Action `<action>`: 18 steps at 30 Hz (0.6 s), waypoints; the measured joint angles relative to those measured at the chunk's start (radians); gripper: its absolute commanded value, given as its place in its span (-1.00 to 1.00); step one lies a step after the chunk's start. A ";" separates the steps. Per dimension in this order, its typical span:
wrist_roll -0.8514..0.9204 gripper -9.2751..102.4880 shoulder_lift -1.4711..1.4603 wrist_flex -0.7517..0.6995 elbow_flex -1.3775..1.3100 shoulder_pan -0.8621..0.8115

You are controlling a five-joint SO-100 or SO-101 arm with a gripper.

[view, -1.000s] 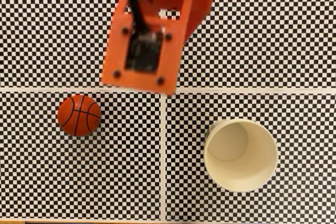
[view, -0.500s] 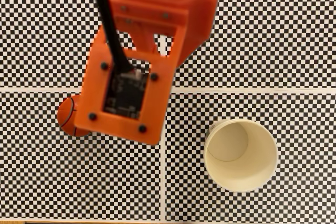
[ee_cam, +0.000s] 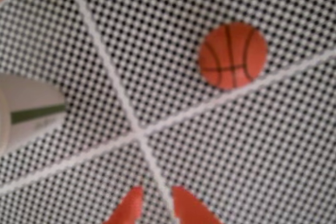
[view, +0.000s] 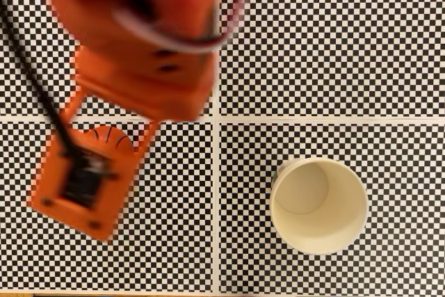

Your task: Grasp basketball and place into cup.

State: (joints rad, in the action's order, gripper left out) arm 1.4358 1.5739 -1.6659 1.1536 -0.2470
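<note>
**Q:** From the fixed view, where do you stand?

**Me:** My arm [view: 118,88] hangs over the left half of the checkered desk [view: 334,46] and covers most of the basketball [view: 110,137]; just its top arc peeks out below the white cross line, with the wrist block lying over the rest. The cup [view: 318,204] stands upright and empty, well apart to the right in this view. (The arm is smeared with blur, so I wouldn't trust fine edges there.)

**Q:** And from the wrist view?

**Me:** The basketball [ee_cam: 232,55] sits free on the desk, upper right, just beside a white line. My hand [ee_cam: 157,205] shows two orange fingertips at the bottom edge with a narrow gap between them, nothing in it: I'm holding nothing. The cup [ee_cam: 26,109] shows its side at the left edge.

**Q:** So how do you do the grasp well?

**Me:** I judge I'm in the approach. I'd spread the fingers wider than the ball, bring it square between them, come down to its middle, then close gently. It's glossy and round, so an off-centre pinch could squirt it away.
</note>
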 measured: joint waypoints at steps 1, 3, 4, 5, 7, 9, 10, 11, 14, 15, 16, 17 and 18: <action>0.003 -0.84 -0.011 0.000 -0.005 -0.009; 0.009 -0.84 -0.043 0.000 -0.029 -0.049; 0.009 -0.84 -0.057 0.000 -0.041 -0.058; 0.009 -0.84 -0.083 0.000 -0.063 -0.064; 0.009 -0.84 -0.115 0.000 -0.084 -0.077; 0.009 -0.84 -0.147 0.005 -0.117 -0.101; 0.008 -0.83 -0.178 -0.005 -0.135 -0.101; 0.003 -0.83 -0.198 0.002 -0.167 -0.095; -0.023 -0.80 -0.273 -0.009 -0.276 -0.100; -0.026 -0.78 -0.293 -0.006 -0.296 -0.101; -0.035 -0.77 -0.344 -0.009 -0.339 -0.098; -0.040 -0.77 -0.374 -0.009 -0.373 -0.095; -0.043 -0.77 -0.405 -0.009 -0.411 -0.094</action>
State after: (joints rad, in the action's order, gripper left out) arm 1.3929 1.1689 -1.6751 0.7424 -0.3405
